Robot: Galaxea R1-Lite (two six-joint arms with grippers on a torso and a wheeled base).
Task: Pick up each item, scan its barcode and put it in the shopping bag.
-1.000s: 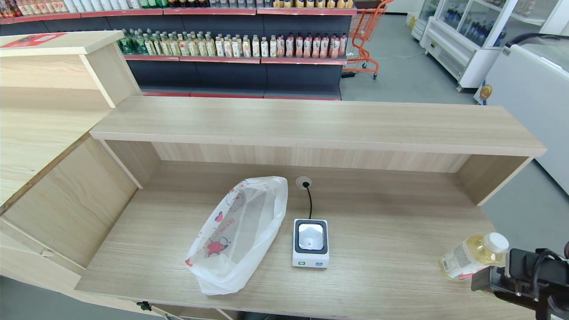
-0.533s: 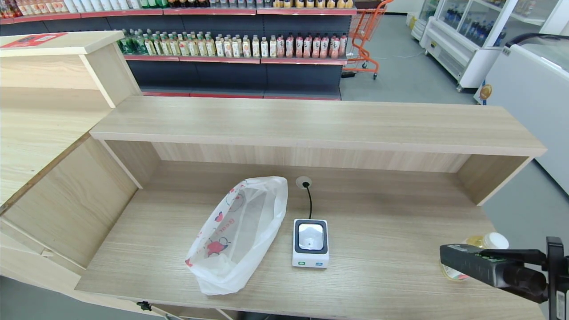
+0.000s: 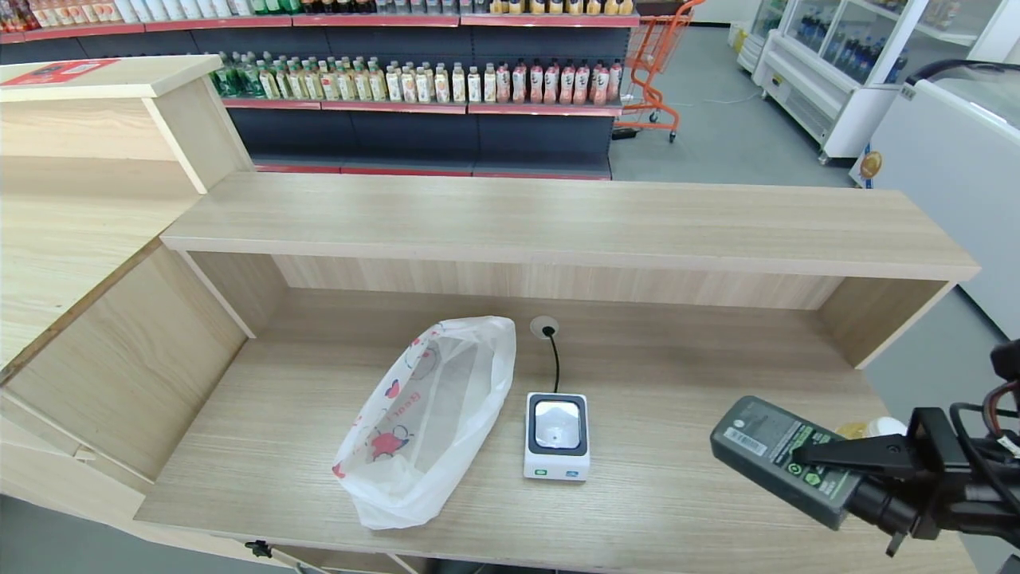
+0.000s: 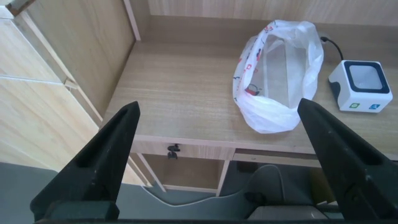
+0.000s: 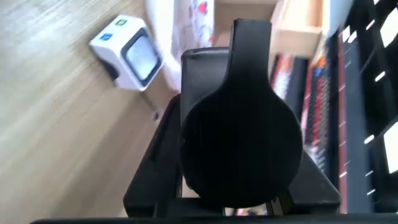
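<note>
Right pincer (image 3: 833,472) is clamping the dark grey box (image 3: 757,446) at the frame's lower right, the box jutting left past its fingertips.

— What carries everything?
— A light wood-grain table (image 3: 677,383), with side walls and a raised ledge (image 3: 558,219) running over its far side.
— What sits on it?
— A white scanner (image 3: 557,435) near the middle, its dark glass window facing up.
— And next to that?
— Just left of the scanner lies a white shopping bag (image 3: 430,414) with red prints. It is wide open and reaches farther back than the scanner does.
— Any wiring?
— A black cable (image 3: 555,363) runs from the scanner's far side back to a round grommet (image 3: 544,326) in the tabletop.
— And on the right?
— Well apart from the scanner, near the table's right edge, is a bottle (image 3: 884,426). Just its white cap and some yellow show, so I can't tell whether it stands or lies.
</note>
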